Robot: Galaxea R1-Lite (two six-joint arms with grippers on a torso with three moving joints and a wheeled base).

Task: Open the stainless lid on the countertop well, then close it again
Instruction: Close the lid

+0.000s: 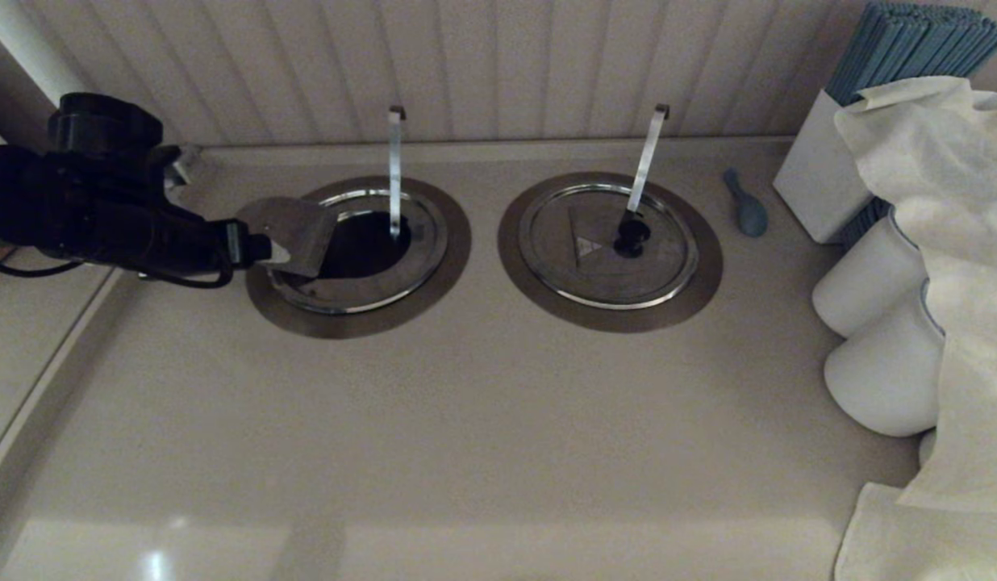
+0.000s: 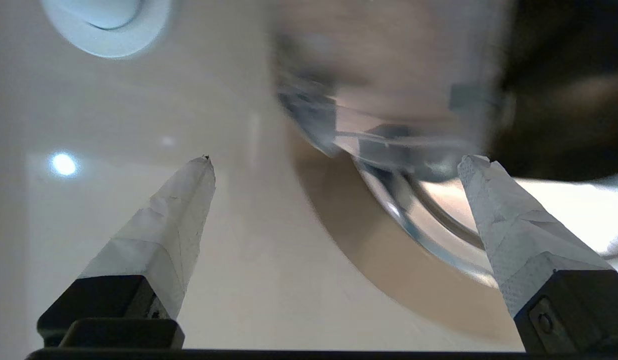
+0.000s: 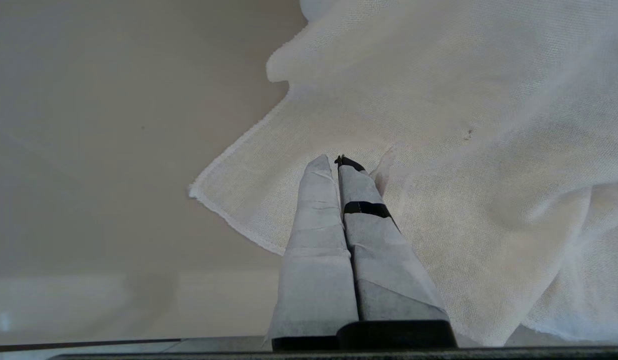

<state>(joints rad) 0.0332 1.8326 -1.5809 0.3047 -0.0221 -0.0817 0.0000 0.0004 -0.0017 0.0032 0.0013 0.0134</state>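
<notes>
Left-centre of head view: the countertop well (image 1: 297,311) stands open, dark hole exposed. The stainless lid (image 1: 293,234) is tilted up at its left rim, beside the left gripper (image 2: 334,165), fingers (image 2: 181,215) wide apart. Right gripper (image 3: 339,165) parked over white cloth (image 3: 439,150), fingers together. To close well: lower the lid slowly, flat onto the collar.

Black arm (image 1: 95,210), looped cable, white-taped tapering pincer fingers (image 2: 174,220)

Raised flap (image 1: 293,234), upright rod (image 1: 395,173) crowd open well (image 1: 361,246).
</notes>
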